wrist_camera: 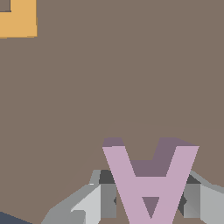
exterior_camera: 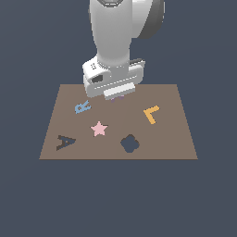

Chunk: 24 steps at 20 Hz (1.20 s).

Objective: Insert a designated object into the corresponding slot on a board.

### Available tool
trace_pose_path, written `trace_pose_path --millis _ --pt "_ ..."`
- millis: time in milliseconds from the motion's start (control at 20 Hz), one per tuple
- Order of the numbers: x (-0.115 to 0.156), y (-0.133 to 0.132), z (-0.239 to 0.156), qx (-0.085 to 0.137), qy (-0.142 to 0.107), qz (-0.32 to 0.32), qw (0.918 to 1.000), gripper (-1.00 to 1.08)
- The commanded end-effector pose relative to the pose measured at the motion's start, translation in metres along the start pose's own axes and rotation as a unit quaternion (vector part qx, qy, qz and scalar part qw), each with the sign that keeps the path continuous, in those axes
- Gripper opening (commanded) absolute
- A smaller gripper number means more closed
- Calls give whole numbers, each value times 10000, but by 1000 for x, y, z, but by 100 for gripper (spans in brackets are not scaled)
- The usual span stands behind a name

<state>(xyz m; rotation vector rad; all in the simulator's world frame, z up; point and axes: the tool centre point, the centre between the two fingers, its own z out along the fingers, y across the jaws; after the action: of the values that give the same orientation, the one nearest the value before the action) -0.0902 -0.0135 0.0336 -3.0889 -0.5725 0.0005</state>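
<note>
The lilac-purple letter A sits between my gripper's two grey fingers, which press on its outer sides. In the exterior view the gripper is low over the far middle of the brown board, and only a sliver of the lilac A shows under it. I cannot tell whether the A rests on the board or is just above it. The dark A-shaped slot is at the board's near corner on the exterior view's left, well away from the gripper.
A light-blue R, a pink star and an orange L lie on the board. The L also shows in the wrist view. A dark flower-shaped recess is near the front edge.
</note>
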Motion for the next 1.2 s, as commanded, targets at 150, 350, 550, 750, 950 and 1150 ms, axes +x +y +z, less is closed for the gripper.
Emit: trace_pose_path --millis 150,350,550,750,950,1150 --pt "6 1 0 0 1 202 9998 -100" --pt "15 2 -1 1 2 499 9988 -100" --pt "28 5 -1 2 2 923 9957 -100" --pt "44 10 -1 3 3 1479 9890 -100" --pt "63 20 -2 4 4 2172 9761 -100" --pt "84 36 -3 5 5 3002 9539 -100"
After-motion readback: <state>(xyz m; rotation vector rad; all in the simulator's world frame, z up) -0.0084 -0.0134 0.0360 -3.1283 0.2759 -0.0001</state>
